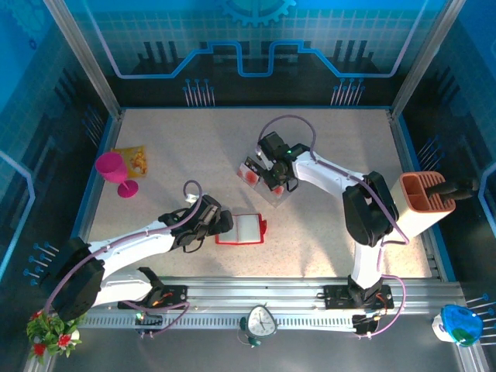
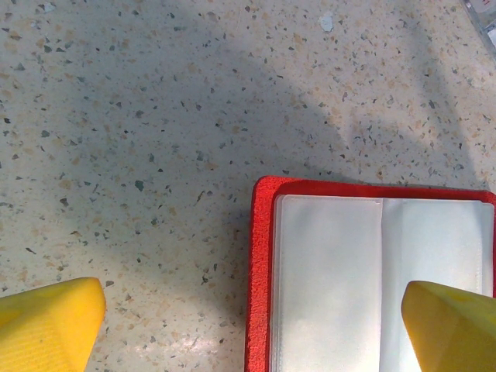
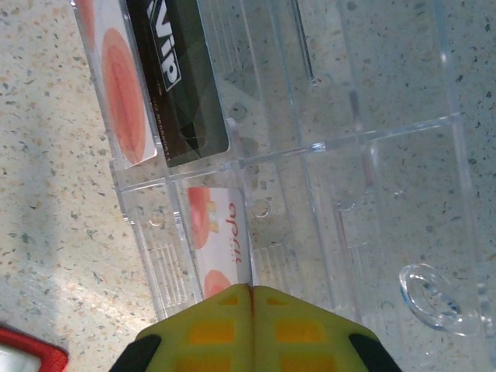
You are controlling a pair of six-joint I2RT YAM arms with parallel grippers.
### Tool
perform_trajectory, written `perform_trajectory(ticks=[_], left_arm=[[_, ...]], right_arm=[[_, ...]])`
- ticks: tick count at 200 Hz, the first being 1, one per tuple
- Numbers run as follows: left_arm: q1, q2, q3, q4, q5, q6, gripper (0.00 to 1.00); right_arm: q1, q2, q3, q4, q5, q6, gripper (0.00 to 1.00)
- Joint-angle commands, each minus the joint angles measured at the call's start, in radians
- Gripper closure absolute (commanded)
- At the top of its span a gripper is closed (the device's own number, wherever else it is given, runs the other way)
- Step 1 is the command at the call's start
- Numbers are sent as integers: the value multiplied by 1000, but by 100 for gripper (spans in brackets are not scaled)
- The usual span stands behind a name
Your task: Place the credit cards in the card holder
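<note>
While the right gripper point(image 3: 249, 298) has its yellow fingertips pressed flat together, they cover the lower end of a thin white credit card point(image 3: 221, 232) with red round marks, so whether it is pinched cannot be told. That card lies in a ribbed clear plastic tray point(image 3: 372, 155); a glossy black credit card point(image 3: 177, 77) sits in the next compartment. The left gripper point(image 2: 248, 329) is spread wide above the speckled stone-like table point(image 2: 155, 116), one finger over the pale inside of the open, glossy red rectangular card holder point(image 2: 341, 263), which the frame cuts off.
</note>
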Motion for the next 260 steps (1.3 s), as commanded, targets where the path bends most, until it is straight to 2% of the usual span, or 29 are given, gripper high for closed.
perform_trajectory(ticks=[1, 41, 87, 104, 130, 155, 205, 260], left_arm=[[-6, -12, -9, 1, -14, -6, 1], [-6, -21, -5, -12, -16, 0, 1], [-6, -12, -1, -20, 1, 22, 1], [-8, 0, 2, -30, 7, 31, 1], [-11, 18, -6, -40, 12, 34, 1], [-22, 51, -11, -56, 5, 27, 1], [-43, 114, 6, -129, -52, 1, 1], [-53, 151, 4, -157, -79, -42, 1]], right_arm=[[7, -35, 9, -27, -44, -25, 100], [8, -114, 12, -35, -106, -44, 100], [17, -265, -44, 13, -221, 57, 100], [18, -332, -135, 110, -291, 149, 100], [21, -440, -344, 377, -420, 358, 100], [39, -506, -534, 623, -469, 543, 100], [125, -548, -785, 918, -388, 728, 100], [201, -504, -889, 1087, -288, 807, 100]])
